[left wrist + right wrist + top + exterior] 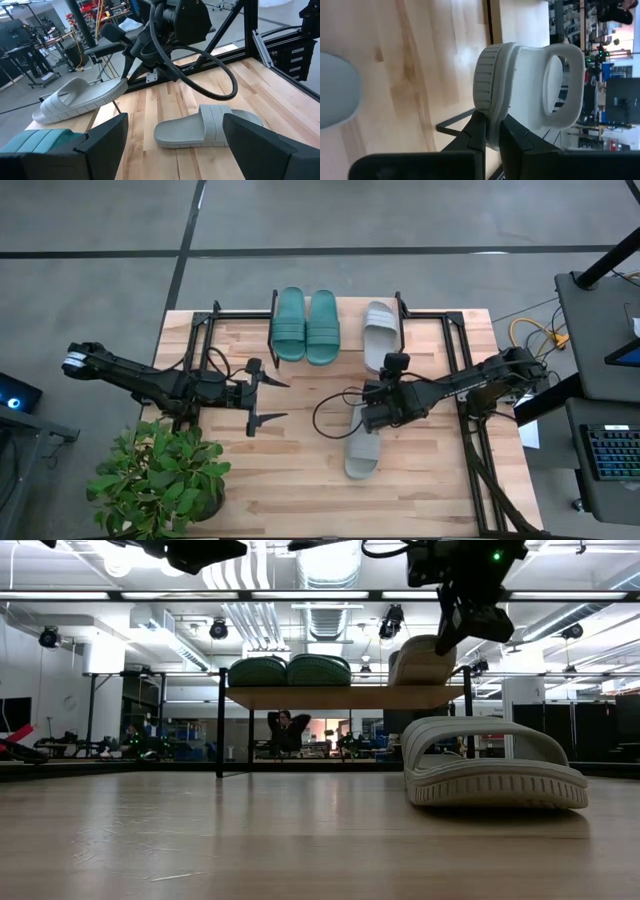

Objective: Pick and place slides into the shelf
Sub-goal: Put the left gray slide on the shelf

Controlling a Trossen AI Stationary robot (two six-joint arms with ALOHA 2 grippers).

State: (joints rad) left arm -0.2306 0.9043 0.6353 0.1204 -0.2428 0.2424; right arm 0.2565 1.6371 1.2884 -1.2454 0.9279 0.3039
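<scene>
While my left claw (268, 392) hangs idle w/ fingers spread wide over bare counter (300, 490) at about 9 o'clock, my right claw (492, 137) does the work, near the counter's middle, toward 3. Nearest me, at roughly 5 o'clock, one light grey slide (363, 448) lies flat on the counter, sole down, partly under my right arm in the high view. A potted plant (160, 480) sits at the 7 o'clock corner.

Right claw is clamped tight on the rim of a second grey slide (530, 85); wrist view shows both fingers pinching its ribbed sole edge, strap arching away from me. High view puts that slide (379, 335) at about 1 o'clock, on the shelf (345, 697) end. From table height it looks tilted, propped up off the plank; can't tell how much of the sole rests down.

Farther left on the shelf, at 12 o'clock, the two teal slides (305, 326) sit side by side, touching, flat on the plank. Beyond the counter, a person (288, 730) sits in the room.
</scene>
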